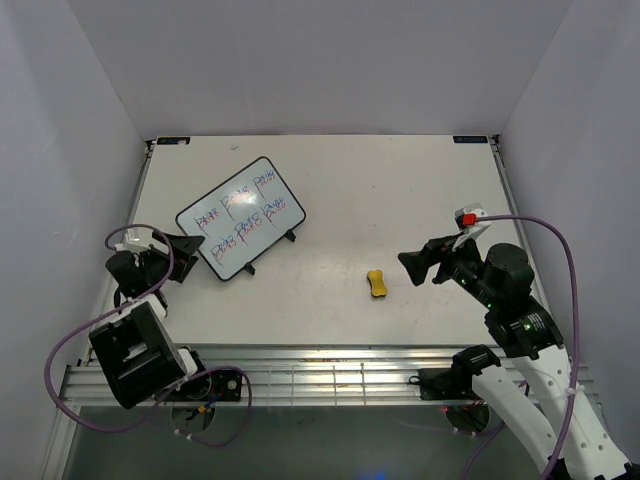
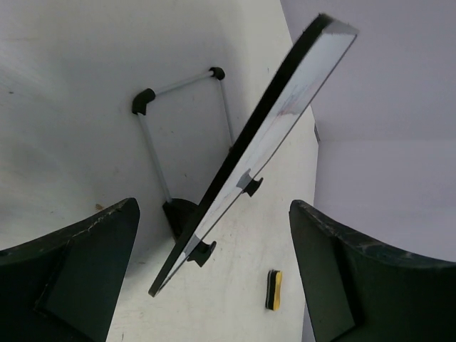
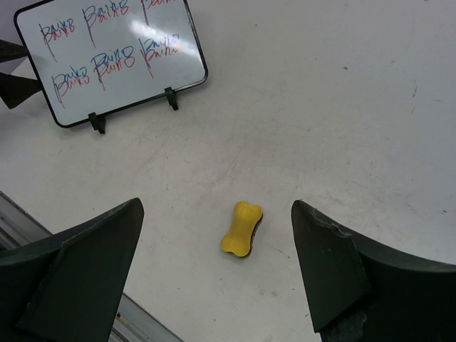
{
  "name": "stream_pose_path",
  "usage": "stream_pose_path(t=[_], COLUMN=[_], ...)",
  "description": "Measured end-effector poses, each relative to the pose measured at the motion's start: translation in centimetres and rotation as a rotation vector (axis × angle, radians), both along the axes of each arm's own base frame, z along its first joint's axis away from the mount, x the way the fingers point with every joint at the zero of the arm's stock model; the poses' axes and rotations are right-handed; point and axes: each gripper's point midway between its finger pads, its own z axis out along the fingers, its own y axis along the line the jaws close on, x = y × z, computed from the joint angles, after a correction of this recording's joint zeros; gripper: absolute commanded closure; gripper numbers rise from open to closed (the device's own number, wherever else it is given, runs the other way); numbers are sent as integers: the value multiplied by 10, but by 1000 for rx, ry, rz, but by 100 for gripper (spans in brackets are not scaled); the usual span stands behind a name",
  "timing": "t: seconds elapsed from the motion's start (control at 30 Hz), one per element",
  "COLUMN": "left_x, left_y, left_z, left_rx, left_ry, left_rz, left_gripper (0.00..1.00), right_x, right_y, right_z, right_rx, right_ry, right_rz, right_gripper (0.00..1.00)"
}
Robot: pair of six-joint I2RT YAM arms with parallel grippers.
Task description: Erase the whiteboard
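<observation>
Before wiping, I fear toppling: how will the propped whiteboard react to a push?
The whiteboard probably tips or slides: it leans on a thin wire stand and small feet. Its flat framed panel looks stiff. Glossy face, likely slippery.

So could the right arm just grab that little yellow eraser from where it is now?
Probably yes. The right tool is open and pointed at the yellow eraser, which lies by itself with nothing between them to block the way.

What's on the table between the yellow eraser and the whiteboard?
Nothing. Only bare table lies between the eraser and the whiteboard. The top view and the right wrist view both show it.
</observation>
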Motion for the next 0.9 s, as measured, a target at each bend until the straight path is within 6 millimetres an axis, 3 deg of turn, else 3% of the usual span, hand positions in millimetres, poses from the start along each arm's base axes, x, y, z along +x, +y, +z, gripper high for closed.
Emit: stream_pose_path(t=[0.2, 0.43, 0.7, 0.9], left_x=[8, 24, 26, 26], left_y=[-13, -12, -25, -32], left_z=[0, 23, 4, 13], left_rx=[25, 156, 134, 147], left_ry=[-45, -180, -178, -246], left_rz=[-106, -212, -332, -394], left_gripper=[9, 18, 23, 34], right_x=[4, 3, -5, -9], right_y=[4, 6, 6, 8], right_z=[-1, -3, 1, 1], right_rx=[-9, -8, -15, -19], right_ry=[-7, -7, -36, -41], right_rz=[17, 34, 61, 87], right_gripper=[10, 10, 10, 10])
